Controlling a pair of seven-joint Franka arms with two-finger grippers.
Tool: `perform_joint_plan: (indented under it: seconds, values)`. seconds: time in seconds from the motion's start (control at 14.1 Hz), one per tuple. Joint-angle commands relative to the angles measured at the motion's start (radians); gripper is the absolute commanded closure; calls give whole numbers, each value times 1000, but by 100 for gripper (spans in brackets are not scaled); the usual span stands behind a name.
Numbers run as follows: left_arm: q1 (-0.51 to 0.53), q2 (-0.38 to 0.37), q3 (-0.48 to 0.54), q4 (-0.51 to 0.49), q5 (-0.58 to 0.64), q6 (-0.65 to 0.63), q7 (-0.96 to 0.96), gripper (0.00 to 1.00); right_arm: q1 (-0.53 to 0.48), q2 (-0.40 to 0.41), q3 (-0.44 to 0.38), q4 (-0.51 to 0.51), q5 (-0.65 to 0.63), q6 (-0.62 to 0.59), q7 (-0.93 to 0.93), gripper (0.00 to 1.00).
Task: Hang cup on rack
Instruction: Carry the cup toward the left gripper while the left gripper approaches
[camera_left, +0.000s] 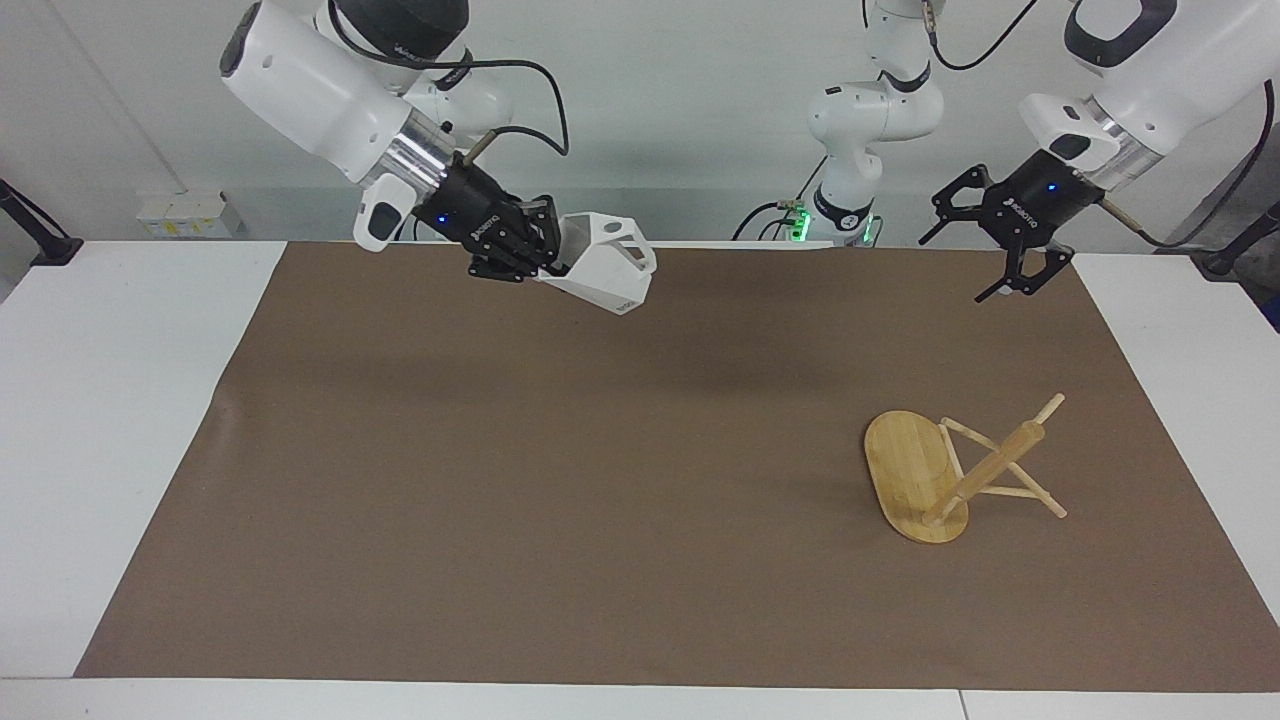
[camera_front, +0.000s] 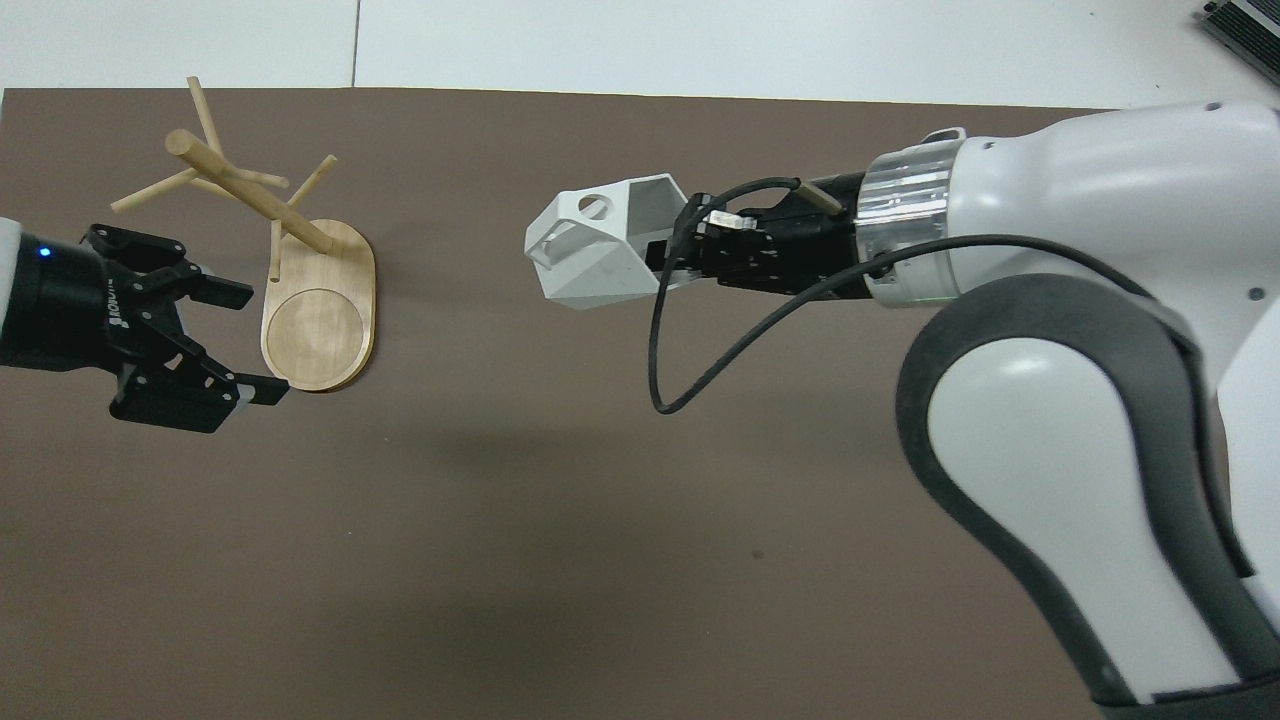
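Observation:
The white faceted cup (camera_left: 605, 265) hangs in the air over the brown mat, tilted on its side, with its pierced handle up. It also shows in the overhead view (camera_front: 590, 250). My right gripper (camera_left: 545, 255) is shut on the cup's rim and reaches in over the table's middle (camera_front: 670, 255). The bamboo rack (camera_left: 935, 475) stands on its oval base (camera_front: 320, 320) toward the left arm's end, its pegs bare. My left gripper (camera_left: 952, 268) is open and empty in the air, over the mat beside the rack's base (camera_front: 262, 345).
A brown mat (camera_left: 560, 480) covers most of the white table (camera_left: 110, 420). A black cable (camera_front: 700, 370) loops down from the right wrist. The right arm's large body fills the overhead view's lower corner (camera_front: 1100, 450).

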Motion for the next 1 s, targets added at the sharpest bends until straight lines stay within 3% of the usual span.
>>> perform_joint_plan:
  seconds: [0.0,0.21,0.43,0.57,0.92]
  values:
    - [-76,-34,12,-40,-17,27,30,0,49,21,-2,1,28,57,21,100]
    - [-96,-33,1,-44,-19,90,44,0,83,36,-3,1,11,59,17,100]
    - [-96,13,-2,-43,-86,98,67,0,88,48,0,5,-98,7,-41,100]
    - [-90,19,-2,-46,-99,98,149,0,69,51,0,13,-103,-50,-127,100]
    - [-111,32,-2,-101,-132,165,179,0,54,59,-2,21,-99,-50,-175,100]
